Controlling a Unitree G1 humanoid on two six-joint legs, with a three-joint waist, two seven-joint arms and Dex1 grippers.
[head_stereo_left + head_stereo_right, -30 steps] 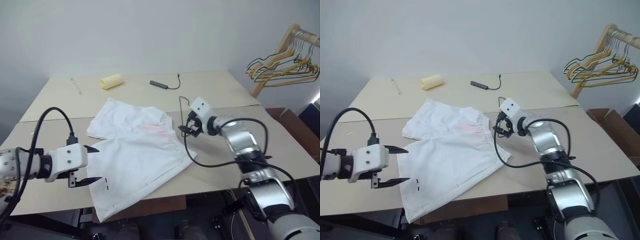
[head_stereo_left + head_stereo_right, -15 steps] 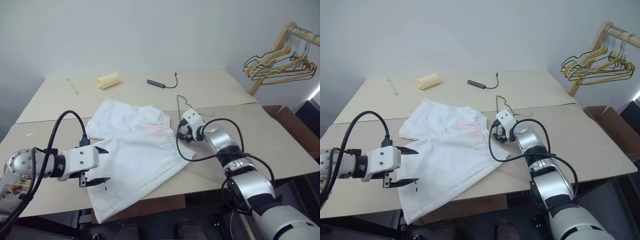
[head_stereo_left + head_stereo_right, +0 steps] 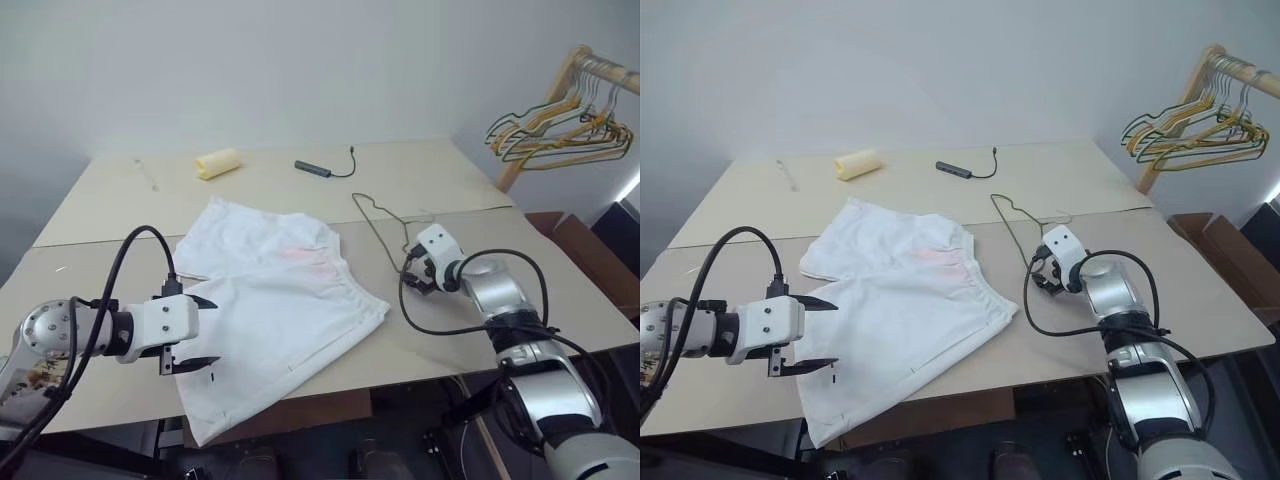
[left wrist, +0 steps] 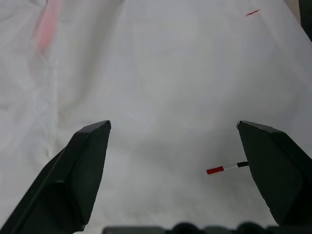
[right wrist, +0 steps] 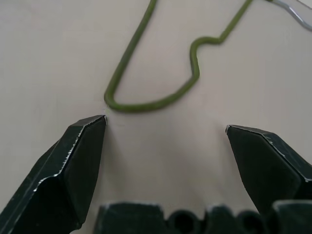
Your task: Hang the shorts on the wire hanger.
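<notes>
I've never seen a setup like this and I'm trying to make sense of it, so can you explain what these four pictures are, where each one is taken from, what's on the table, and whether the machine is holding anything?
This is a humanoid robot with two arms, each ending in a two-fingered black gripper. Two pictures come from cameras in its head, looking down over the arms. The other two come from a camera on each wrist, looking out between that gripper's fingers.

On the table lie white shorts and a thin wire hanger. Farther back are a yellow roll and a small dark device with a cable. More hangers hang on a rack at the right.

Nothing is held. The left gripper is open over the shorts; the right gripper is open just beside one corner of the hanger.
</notes>
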